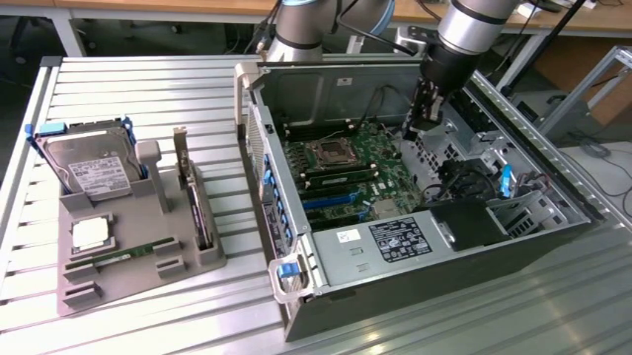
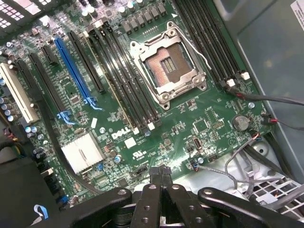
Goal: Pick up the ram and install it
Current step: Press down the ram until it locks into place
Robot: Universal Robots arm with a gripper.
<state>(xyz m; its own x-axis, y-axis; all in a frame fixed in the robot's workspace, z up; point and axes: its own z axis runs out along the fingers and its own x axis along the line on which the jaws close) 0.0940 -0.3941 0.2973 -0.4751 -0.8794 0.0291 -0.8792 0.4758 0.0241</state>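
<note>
Your gripper (image 1: 427,122), fingers pressed together and empty, hangs over the motherboard (image 1: 360,174); ram (image 1: 120,257) lies flat in the tray (image 1: 148,277), well apart.

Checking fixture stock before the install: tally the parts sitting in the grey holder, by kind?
In the grey holder:
hard drive: 1
processor chip: 1
ram stick: 1
expansion card: 1
Total: 4
</note>
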